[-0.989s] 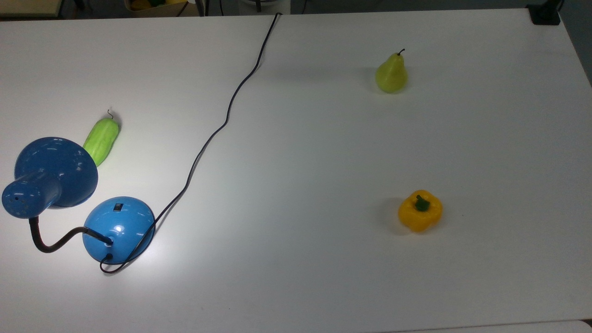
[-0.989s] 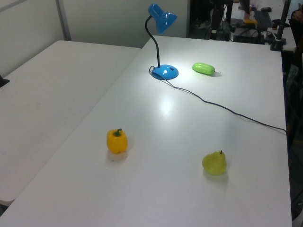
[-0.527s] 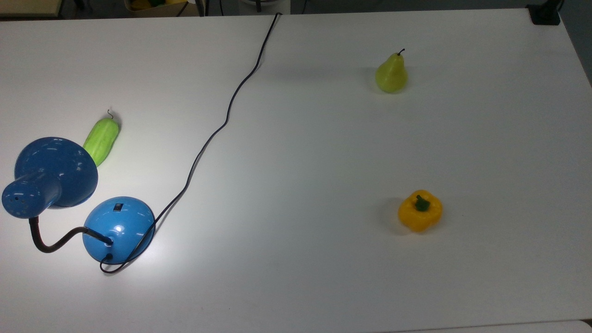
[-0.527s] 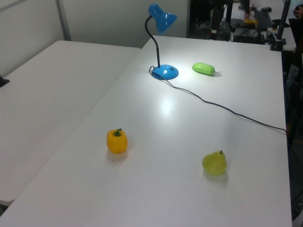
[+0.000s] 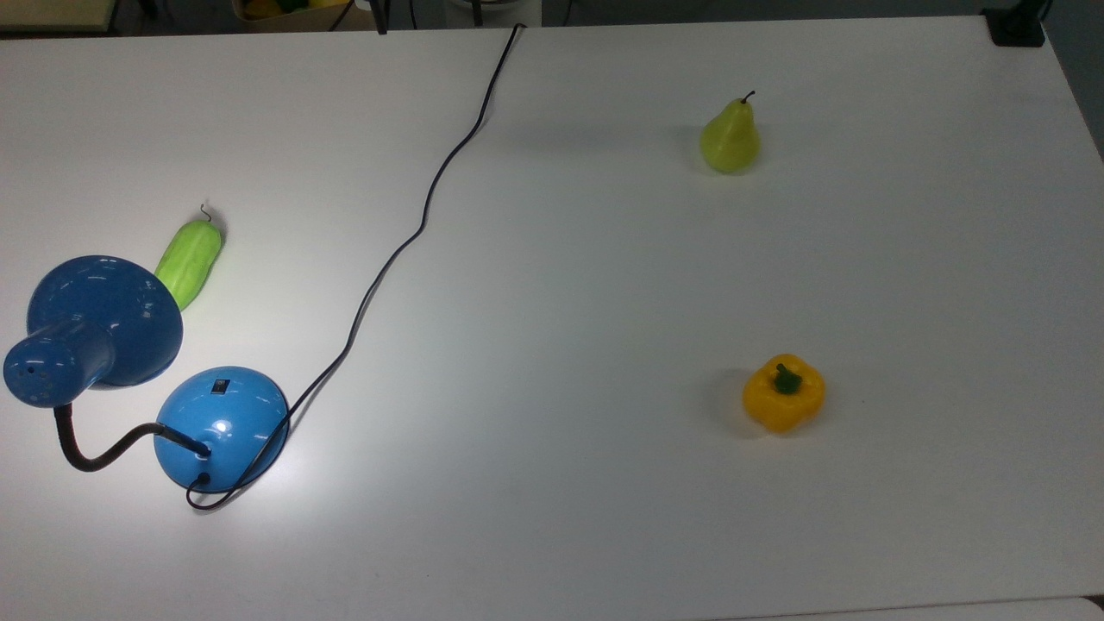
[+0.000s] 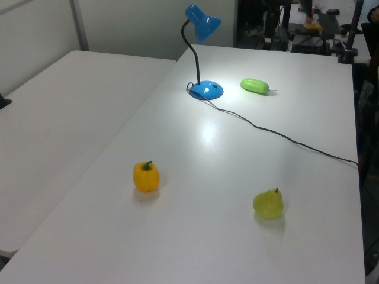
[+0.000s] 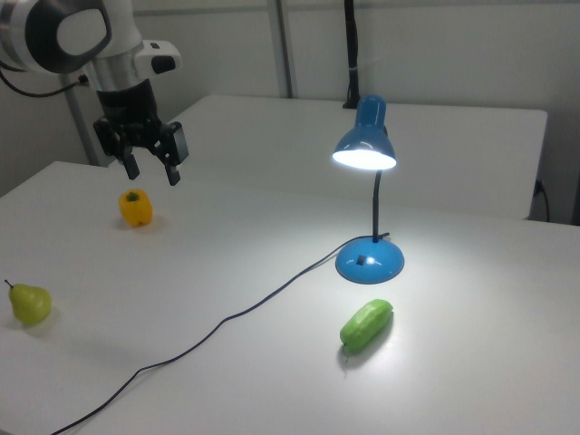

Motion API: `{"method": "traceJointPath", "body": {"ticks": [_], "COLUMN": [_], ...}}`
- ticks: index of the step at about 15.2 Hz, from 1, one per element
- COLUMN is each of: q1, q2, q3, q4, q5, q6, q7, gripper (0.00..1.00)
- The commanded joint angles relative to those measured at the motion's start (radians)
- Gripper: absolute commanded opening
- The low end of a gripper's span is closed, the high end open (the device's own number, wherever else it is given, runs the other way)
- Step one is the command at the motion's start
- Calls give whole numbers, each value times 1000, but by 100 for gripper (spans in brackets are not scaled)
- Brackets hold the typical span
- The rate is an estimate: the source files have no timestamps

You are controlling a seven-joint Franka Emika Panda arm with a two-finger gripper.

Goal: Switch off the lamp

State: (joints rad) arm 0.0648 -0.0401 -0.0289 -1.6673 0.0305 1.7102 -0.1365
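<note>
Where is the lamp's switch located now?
In the top view the switch sits on the lamp's blue base, lower left of the table, near the cucumber.

On the white tabletop (image 5: 604,285), top view: a green pear (image 5: 730,138) lies on its side at two o'clock, a yellow bell pepper (image 5: 783,393) sits at four o'clock, well apart, and a light-green cucumber (image 5: 189,261) lies at nine o'clock.

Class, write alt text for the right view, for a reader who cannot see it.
A lit blue desk lamp stands on a white table, a green cucumber lying just in front of its base. At the right view's left, a robot gripper, fingers open, hangs above a yellow bell pepper; a pear sits nearer the camera.
</note>
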Motion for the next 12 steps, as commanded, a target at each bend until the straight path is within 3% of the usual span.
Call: {"method": "traceJointPath", "body": {"ticks": [1,7,12], "q1": [0,0,3], "q2": [-17,-17,-21], "q3": [1,0,6], "q4": [-22,-22,-46], "q5": [0,2,-7], "q6": [5,3,3], "q7": [-26,-43,-126], "gripper": [59,20,18]}}
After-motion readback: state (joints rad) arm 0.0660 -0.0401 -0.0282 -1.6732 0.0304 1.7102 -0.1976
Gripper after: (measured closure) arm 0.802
